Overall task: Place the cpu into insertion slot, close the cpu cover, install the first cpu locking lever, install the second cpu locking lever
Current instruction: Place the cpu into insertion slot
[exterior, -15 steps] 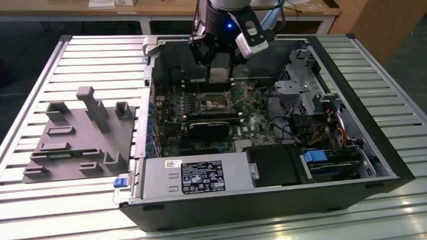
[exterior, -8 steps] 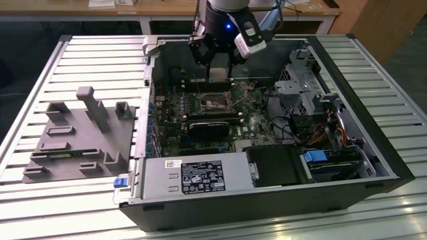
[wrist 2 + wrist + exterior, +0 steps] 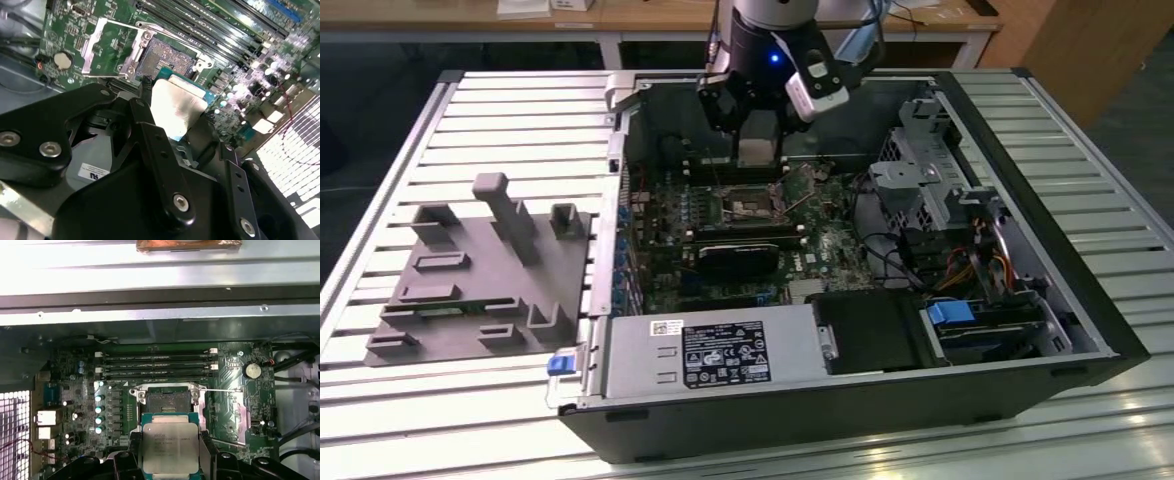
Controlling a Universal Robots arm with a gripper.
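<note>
My gripper (image 3: 759, 148) hangs inside the open computer case, just above the far side of the green board. It is shut on the cpu (image 3: 170, 447), a flat square chip with a silver-grey top, held by two opposite edges between the black fingers (image 3: 134, 452). The insertion slot (image 3: 167, 399) lies bare just beyond the chip, its dark contact field showing in both wrist views. The cpu cover (image 3: 107, 47) is swung open and lies beside the slot. Two thin wire levers (image 3: 224, 390) stand released next to it. The cpu (image 3: 176, 107) hovers a short way off the slot (image 3: 167, 52).
Long black memory slots (image 3: 155, 365) run along the far side of the socket. A black rounded block (image 3: 734, 258) sits on the board nearer the power supply (image 3: 707, 355). A drive cage (image 3: 934, 190) and cables fill the exterior view's right. A grey fixture (image 3: 480, 270) lies outside the case.
</note>
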